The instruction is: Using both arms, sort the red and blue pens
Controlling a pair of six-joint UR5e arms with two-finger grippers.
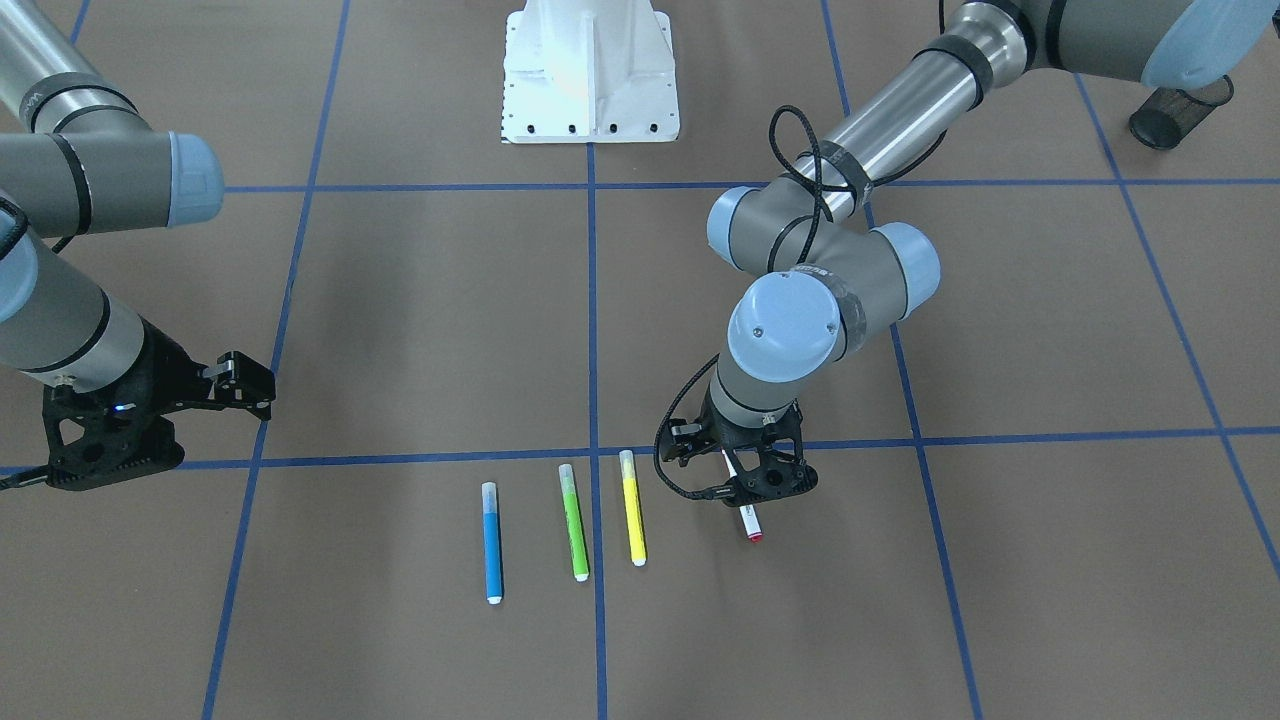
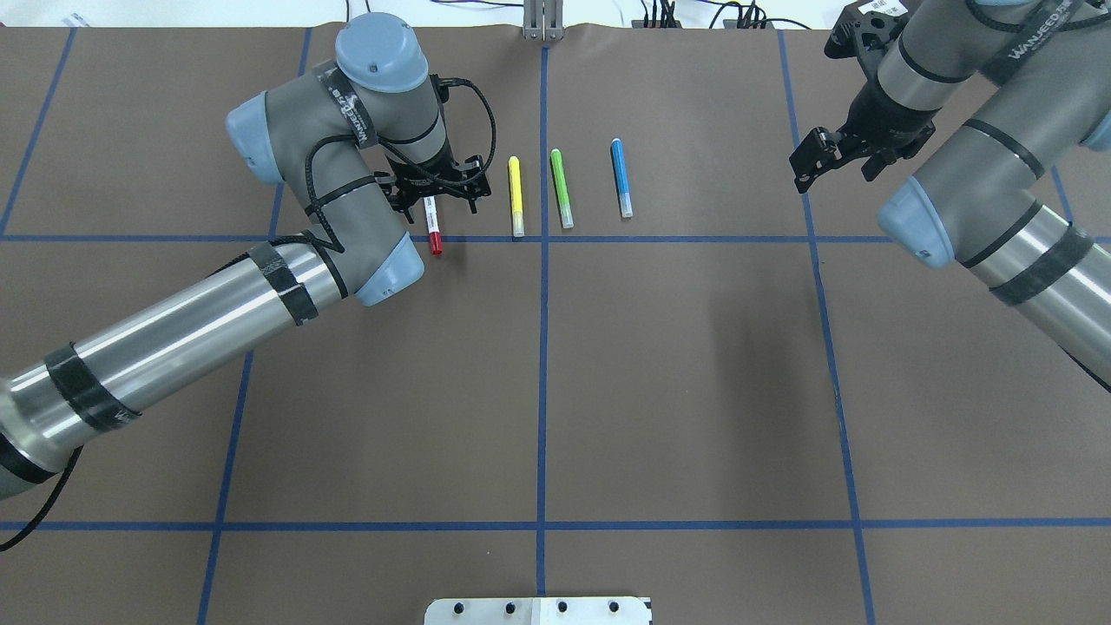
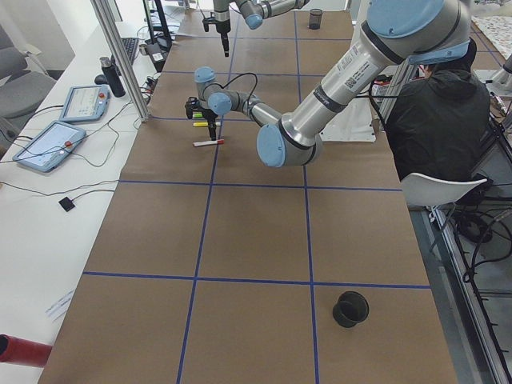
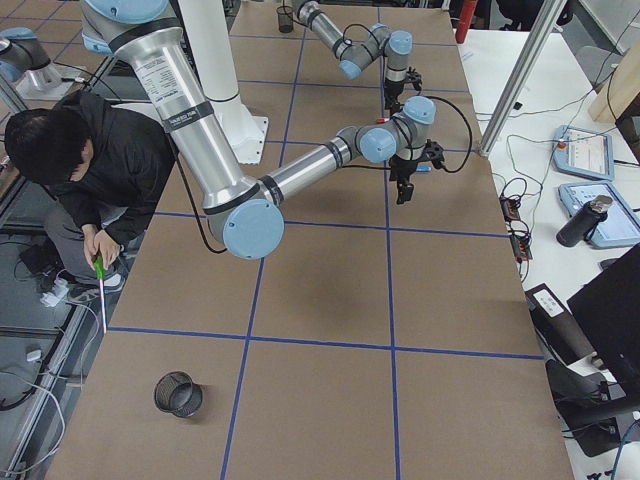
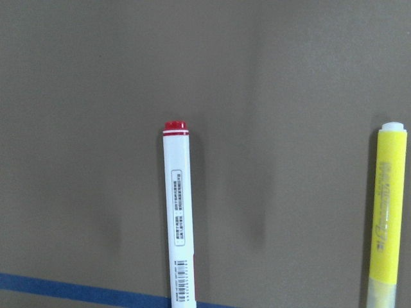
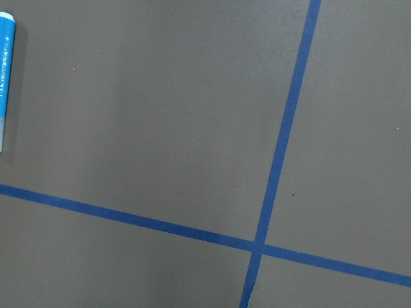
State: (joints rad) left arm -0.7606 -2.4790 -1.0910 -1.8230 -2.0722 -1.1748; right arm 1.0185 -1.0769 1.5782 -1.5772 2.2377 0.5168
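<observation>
The red pen [image 2: 433, 229], white-barrelled with a red cap, lies on the brown table left of the yellow and green markers. My left gripper [image 2: 431, 198] hangs directly over its barrel, open; in the left wrist view the red pen [image 5: 178, 212] lies flat with no finger touching it. From the front the red pen's [image 1: 749, 520] end sticks out below the left gripper [image 1: 741, 478]. The blue pen [image 2: 621, 176] lies at the right end of the row, and the blue pen's [image 6: 5, 77] barrel shows at the right wrist view's left edge. My right gripper [image 2: 831, 169] hovers open, well to its right.
A yellow marker [image 2: 516, 196] and a green marker [image 2: 562, 188] lie between the two pens. Black mesh cups [image 3: 350, 309] [image 4: 178, 394] stand near each end of the table. A seated person [image 3: 440, 112] is beside the robot's base. Blue tape lines grid the table.
</observation>
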